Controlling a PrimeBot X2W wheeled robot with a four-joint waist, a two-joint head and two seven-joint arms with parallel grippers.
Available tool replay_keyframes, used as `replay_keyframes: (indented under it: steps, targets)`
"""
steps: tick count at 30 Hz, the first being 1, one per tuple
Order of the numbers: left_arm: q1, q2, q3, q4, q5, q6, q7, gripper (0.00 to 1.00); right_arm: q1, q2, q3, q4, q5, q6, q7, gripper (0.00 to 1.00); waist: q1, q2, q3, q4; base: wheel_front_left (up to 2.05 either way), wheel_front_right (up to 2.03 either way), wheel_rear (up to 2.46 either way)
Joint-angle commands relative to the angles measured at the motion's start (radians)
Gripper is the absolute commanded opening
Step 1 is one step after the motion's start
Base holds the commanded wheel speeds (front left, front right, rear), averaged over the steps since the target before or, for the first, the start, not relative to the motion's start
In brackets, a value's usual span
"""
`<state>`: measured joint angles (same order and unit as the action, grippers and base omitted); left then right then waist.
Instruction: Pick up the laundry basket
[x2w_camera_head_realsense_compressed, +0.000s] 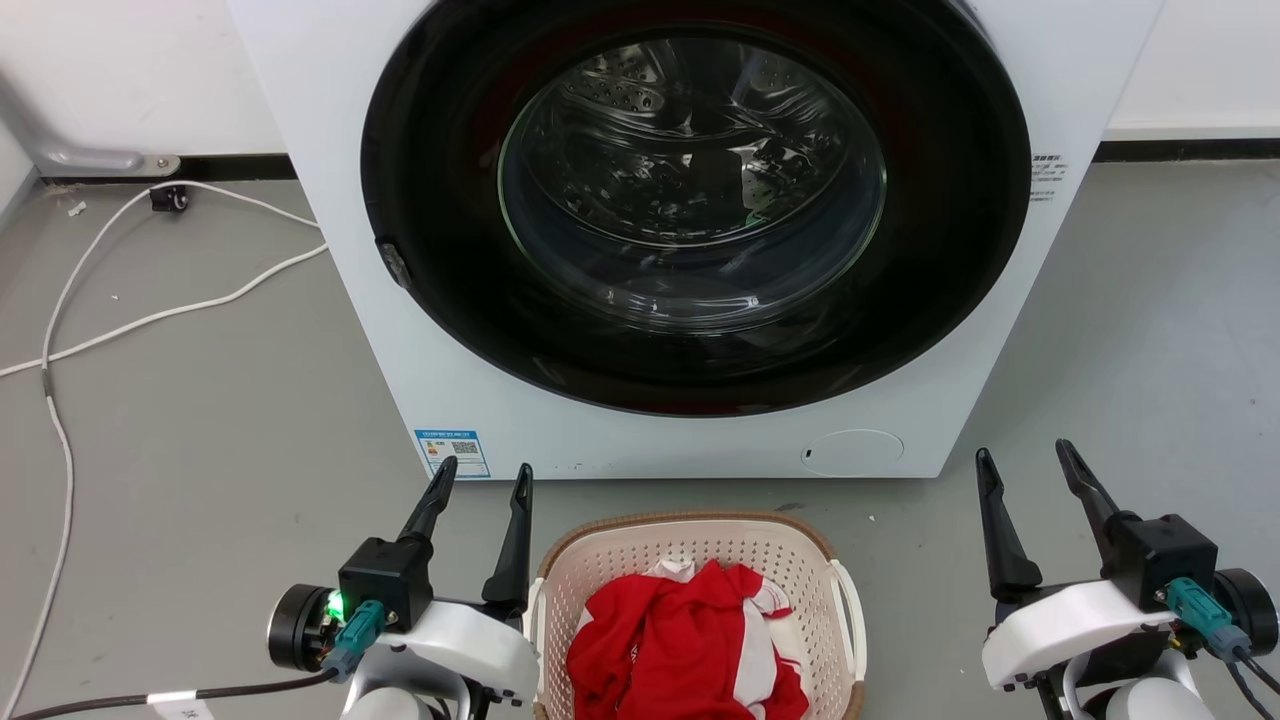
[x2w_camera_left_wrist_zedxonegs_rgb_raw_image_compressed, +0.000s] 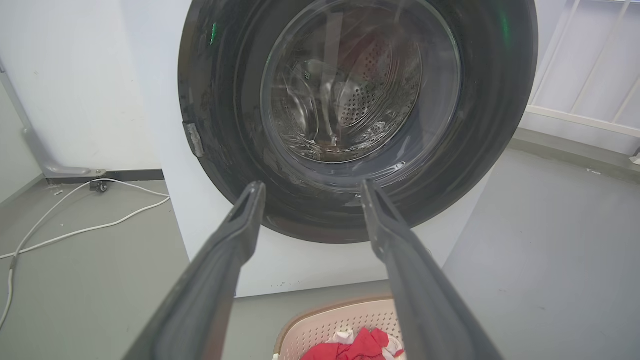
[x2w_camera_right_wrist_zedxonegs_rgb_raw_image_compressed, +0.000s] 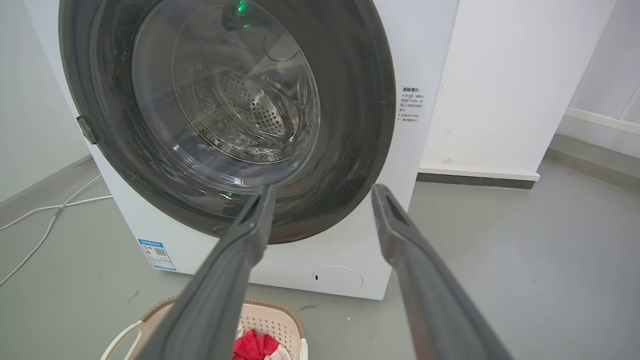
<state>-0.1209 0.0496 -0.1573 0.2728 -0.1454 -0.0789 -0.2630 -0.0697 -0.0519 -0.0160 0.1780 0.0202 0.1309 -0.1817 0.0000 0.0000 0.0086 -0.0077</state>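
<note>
The laundry basket (x2w_camera_head_realsense_compressed: 690, 545), cream perforated plastic with a brown woven-look rim and white side handles, stands on the floor at the bottom centre of the head view, with red and white clothes in it. My left gripper (x2w_camera_head_realsense_compressed: 486, 474) hovers open just left of the basket, fingers pointing at the washing machine. Well to the basket's right, my right gripper (x2w_camera_head_realsense_compressed: 1026, 453) is open too. Neither holds anything. The basket's far rim (x2w_camera_left_wrist_zedxonegs_rgb_raw_image_compressed: 340, 307) peeks up between the fingers of the left gripper (x2w_camera_left_wrist_zedxonegs_rgb_raw_image_compressed: 311, 189). It lies at the lower left (x2w_camera_right_wrist_zedxonegs_rgb_raw_image_compressed: 272, 312) below the right gripper (x2w_camera_right_wrist_zedxonegs_rgb_raw_image_compressed: 322, 192).
A white front-loading washing machine (x2w_camera_head_realsense_compressed: 690, 430) with its dark round door shut stands directly behind the basket. White cables (x2w_camera_head_realsense_compressed: 150, 315) trail across the grey floor at the left. A white wall and dark skirting run behind. Open grey floor lies to both sides.
</note>
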Motion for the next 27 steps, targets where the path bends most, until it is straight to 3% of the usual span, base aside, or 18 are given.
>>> replay_keyframes:
  steps: [1,14,27]
  targets:
    - [-0.008,0.001,0.001,0.001,-0.002,0.0,-0.003,1.0,0.008,0.003,0.001,0.001,0.007,0.0,-0.005,1.0,0.0,0.0,0.001,0.0,0.0,0.0,0.0]
    - [-0.03,0.001,-0.004,0.017,0.016,0.0,-0.003,1.0,-0.02,0.003,-0.002,0.003,0.016,0.0,-0.003,1.0,0.0,0.0,0.057,0.002,0.0,0.0,0.0]
    - [-0.169,0.002,-0.029,0.214,-0.013,-0.016,-0.002,1.0,-0.123,0.003,-0.005,0.062,0.019,0.0,-0.013,1.0,0.0,0.0,0.299,-0.012,0.0,0.0,0.0]
